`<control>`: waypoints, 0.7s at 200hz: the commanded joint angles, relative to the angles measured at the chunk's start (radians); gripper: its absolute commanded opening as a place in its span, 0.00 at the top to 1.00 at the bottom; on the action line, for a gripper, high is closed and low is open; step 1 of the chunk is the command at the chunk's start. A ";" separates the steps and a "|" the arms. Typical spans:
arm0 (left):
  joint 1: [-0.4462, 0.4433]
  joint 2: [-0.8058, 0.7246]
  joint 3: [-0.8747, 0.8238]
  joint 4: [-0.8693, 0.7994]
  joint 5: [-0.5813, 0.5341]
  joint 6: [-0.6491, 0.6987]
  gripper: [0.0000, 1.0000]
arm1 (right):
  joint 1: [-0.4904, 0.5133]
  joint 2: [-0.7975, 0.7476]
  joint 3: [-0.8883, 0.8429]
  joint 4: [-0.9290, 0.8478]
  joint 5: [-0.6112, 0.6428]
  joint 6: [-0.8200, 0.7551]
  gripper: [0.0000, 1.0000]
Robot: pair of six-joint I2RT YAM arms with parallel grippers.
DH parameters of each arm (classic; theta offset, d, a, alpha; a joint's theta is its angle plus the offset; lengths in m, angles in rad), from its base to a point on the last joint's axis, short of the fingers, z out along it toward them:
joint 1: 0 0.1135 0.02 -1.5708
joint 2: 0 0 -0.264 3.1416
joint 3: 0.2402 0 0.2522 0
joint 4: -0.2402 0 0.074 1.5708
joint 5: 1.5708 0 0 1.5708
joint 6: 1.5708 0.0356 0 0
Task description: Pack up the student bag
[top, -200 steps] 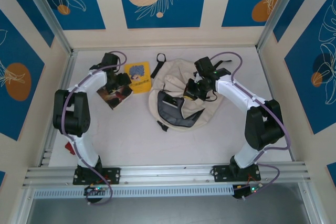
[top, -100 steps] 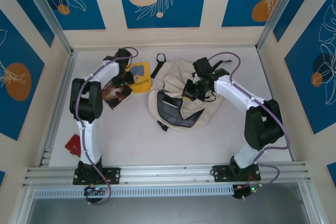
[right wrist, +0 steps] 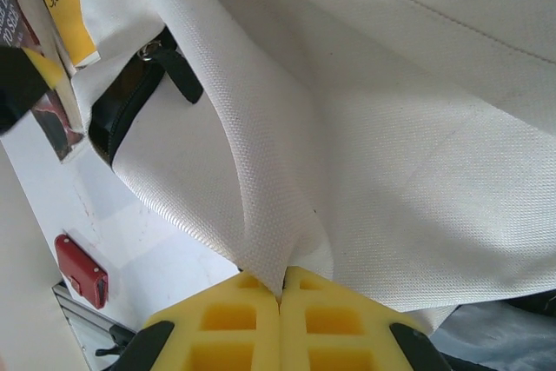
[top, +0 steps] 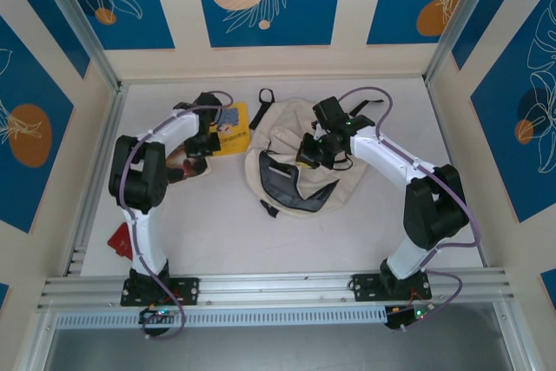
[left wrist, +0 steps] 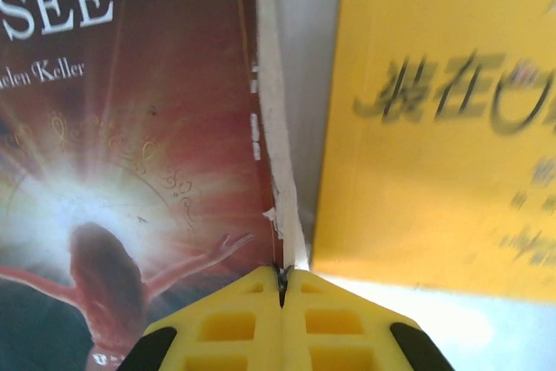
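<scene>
At table centre, hold bag (top: 282,128) fold in closed right gripper (right wrist: 280,291), lifting mouth wide; check left gripper (left wrist: 282,280), pressed shut at edge of red book (left wrist: 130,171) beside yellow book (left wrist: 434,128), for purchase.

You can read white "SEE" and "elen Keller" on the dark red book cover (left wrist: 130,145), left of the yellow book (left wrist: 434,206), whose Chinese characters blur.
</scene>
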 commanded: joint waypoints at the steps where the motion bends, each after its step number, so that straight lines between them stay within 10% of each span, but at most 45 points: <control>1: -0.034 -0.091 -0.092 -0.035 0.023 -0.004 1.00 | 0.010 0.007 0.007 0.003 -0.005 0.014 0.97; 105: -0.192 -0.498 -0.510 0.134 0.381 -0.149 1.00 | 0.016 -0.008 -0.010 -0.017 0.044 0.003 0.96; 140: -0.184 -0.521 -0.467 0.063 0.330 -0.093 0.61 | 0.029 -0.009 0.013 -0.033 0.061 0.002 0.97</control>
